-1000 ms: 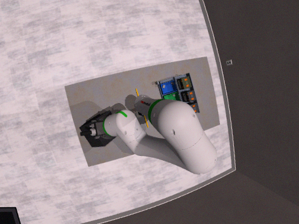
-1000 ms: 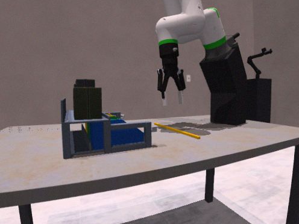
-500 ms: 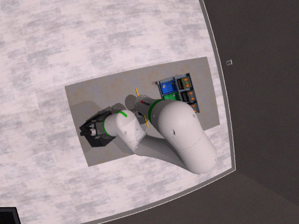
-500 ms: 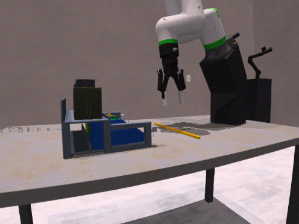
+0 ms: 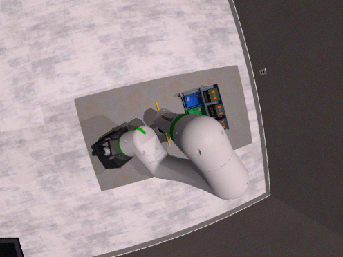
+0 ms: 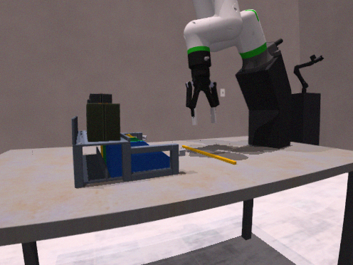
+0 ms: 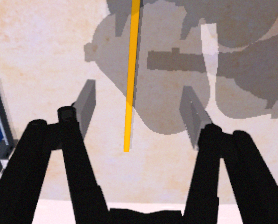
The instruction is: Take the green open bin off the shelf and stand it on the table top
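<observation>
The green open bin (image 5: 196,111) sits in the shelf (image 6: 126,161) between other bins, partly hidden by the arm in the top view. In the exterior view only a thin green edge of it (image 6: 134,139) shows behind the blue bin. The blue bin (image 5: 193,100) (image 6: 150,158) stands in the shelf beside it. A bit of yellow shows behind the green in the exterior view. The parts in the green bin are too small to make out. My gripper (image 6: 203,120) (image 7: 138,95) is open and empty, pointing down high above the table, away from the shelf's front.
A yellow strip (image 5: 167,139) (image 6: 210,154) (image 7: 131,75) lies on the table under the gripper, in front of the shelf. Dark boxes (image 5: 211,96) (image 6: 103,122) with orange marks stand on the shelf's upper level. The robot's black pedestal (image 6: 268,113) stands at the table's far end.
</observation>
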### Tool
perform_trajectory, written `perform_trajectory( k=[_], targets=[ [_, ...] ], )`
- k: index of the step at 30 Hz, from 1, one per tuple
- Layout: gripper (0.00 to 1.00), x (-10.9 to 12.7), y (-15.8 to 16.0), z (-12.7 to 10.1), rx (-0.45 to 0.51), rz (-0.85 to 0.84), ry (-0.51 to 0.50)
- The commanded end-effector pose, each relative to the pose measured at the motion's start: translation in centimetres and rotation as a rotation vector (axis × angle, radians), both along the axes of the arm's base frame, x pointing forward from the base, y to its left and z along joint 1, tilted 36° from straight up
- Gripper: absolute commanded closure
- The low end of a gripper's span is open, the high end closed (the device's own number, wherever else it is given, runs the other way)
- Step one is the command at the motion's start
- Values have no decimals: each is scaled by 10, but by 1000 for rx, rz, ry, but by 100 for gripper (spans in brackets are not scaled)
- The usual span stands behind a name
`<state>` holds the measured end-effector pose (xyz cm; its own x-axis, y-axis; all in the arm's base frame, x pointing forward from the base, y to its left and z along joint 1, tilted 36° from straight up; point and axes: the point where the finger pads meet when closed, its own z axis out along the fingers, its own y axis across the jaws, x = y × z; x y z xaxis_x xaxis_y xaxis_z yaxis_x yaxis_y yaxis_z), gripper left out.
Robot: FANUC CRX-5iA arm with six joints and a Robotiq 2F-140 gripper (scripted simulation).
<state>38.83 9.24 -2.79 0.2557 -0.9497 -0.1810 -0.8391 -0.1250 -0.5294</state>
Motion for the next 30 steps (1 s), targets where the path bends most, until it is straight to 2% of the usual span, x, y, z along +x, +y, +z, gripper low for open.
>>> perform_trajectory(
  k=[1, 2, 6, 18, 19, 23, 30],
  targets=[
    [43, 0, 0, 0, -41, -45, -60],
    [43, 0, 0, 0, -8, -9, -12],
    [43, 0, 0, 0, -41, -45, -60],
    [43, 0, 0, 0, -41, -45, -60],
    [43, 0, 0, 0, -8, -9, -12],
    [43, 0, 0, 0, -41, -45, -60],
    [43, 0, 0, 0, -41, -45, -60]
  ],
)
